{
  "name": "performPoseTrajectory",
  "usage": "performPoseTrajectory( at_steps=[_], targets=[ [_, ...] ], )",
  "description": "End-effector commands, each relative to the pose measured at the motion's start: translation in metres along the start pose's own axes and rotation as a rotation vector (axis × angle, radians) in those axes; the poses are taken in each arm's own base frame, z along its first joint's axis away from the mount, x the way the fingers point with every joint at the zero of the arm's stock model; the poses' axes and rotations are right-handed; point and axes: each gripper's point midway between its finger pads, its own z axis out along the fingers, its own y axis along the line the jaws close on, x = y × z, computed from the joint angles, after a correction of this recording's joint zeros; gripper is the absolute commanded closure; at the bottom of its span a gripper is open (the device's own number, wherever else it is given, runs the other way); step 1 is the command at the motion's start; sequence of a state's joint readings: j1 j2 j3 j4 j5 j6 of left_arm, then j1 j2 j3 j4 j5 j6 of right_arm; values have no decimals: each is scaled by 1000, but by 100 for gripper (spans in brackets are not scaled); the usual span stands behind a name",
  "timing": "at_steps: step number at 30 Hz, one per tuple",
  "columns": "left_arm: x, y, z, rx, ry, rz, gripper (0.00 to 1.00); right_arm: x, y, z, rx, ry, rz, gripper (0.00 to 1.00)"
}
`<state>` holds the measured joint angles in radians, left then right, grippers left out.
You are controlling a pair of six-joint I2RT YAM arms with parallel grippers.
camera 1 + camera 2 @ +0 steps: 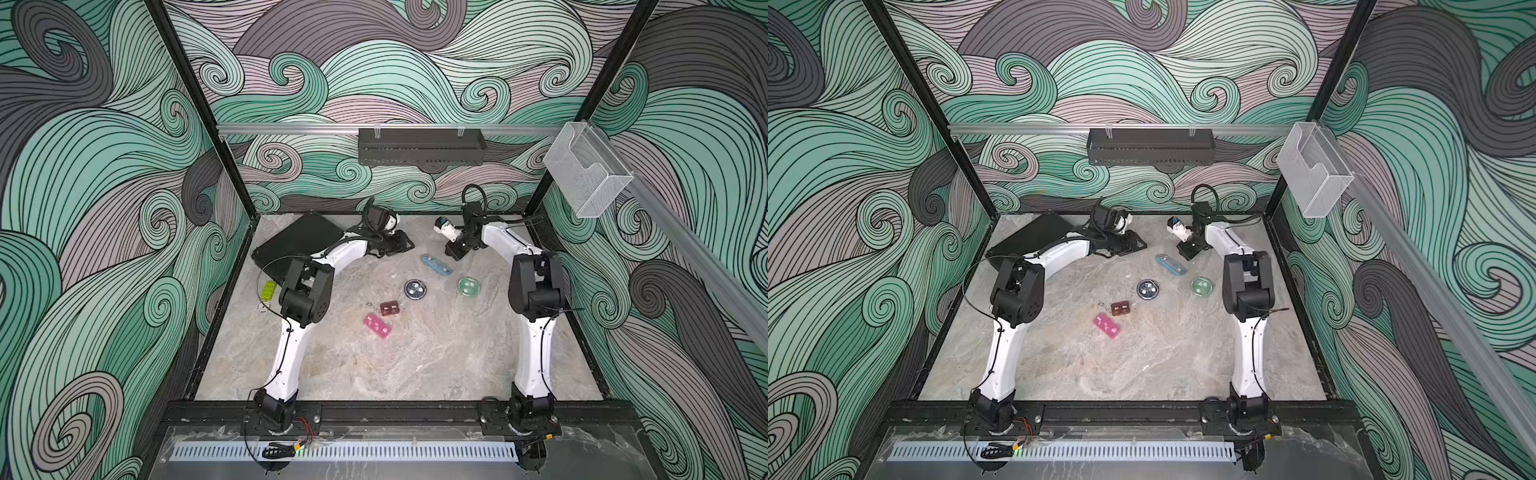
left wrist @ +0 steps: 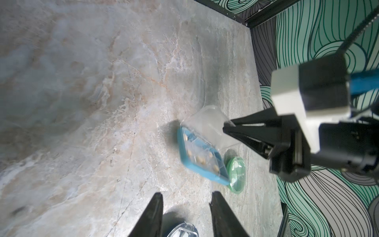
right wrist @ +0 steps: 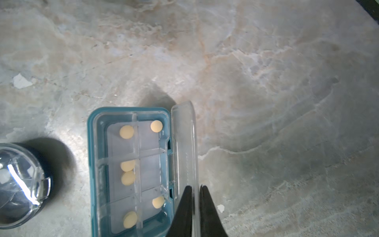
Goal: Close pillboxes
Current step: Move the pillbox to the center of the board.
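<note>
The light-blue pillbox [image 3: 131,170] lies at the back right with several yellow pills in its cells. Its clear lid [image 3: 184,143] stands upright. My right gripper [image 3: 196,187] is shut on the lid's edge, which also shows in the left wrist view [image 2: 207,125]. In both top views the dark-blue round pillbox [image 1: 415,289], the green round one [image 1: 470,286], the brown block [image 1: 390,308] and the pink strip [image 1: 377,326] lie across the middle. My left gripper [image 2: 186,197] hangs open and empty above the floor, just behind the dark-blue pillbox [image 2: 182,231].
A large black case [image 1: 299,245] lies at the back left under the left arm. A yellow-green block [image 1: 269,289] sits by the left wall. A black shelf [image 1: 419,145] hangs on the back wall. Small white scraps [image 3: 21,81] lie on the marble floor.
</note>
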<state>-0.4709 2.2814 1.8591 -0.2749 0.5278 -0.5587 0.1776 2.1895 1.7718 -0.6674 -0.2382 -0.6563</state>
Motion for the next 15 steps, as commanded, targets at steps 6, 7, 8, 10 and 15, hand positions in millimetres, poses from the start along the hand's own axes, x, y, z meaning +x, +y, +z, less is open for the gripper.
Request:
performPoseTrajectory(
  at_steps=[6, 7, 8, 10, 15],
  targets=[
    [10, -3, 7, 84, 37, -66, 62, -21, 8, -26, 162, -30, -172, 88],
    [11, -1, 8, 84, 38, -71, 63, -23, 11, -27, 170, -32, -179, 87],
    [13, -1, 10, 85, 42, -74, 63, -23, 13, -28, 179, -31, -191, 86],
    [16, 2, 14, 86, 48, -81, 63, -23, 18, -28, 181, -28, -201, 83],
    [19, 5, 26, 88, 58, -94, 64, -25, 22, -30, 166, -35, -163, 80]
  ],
)
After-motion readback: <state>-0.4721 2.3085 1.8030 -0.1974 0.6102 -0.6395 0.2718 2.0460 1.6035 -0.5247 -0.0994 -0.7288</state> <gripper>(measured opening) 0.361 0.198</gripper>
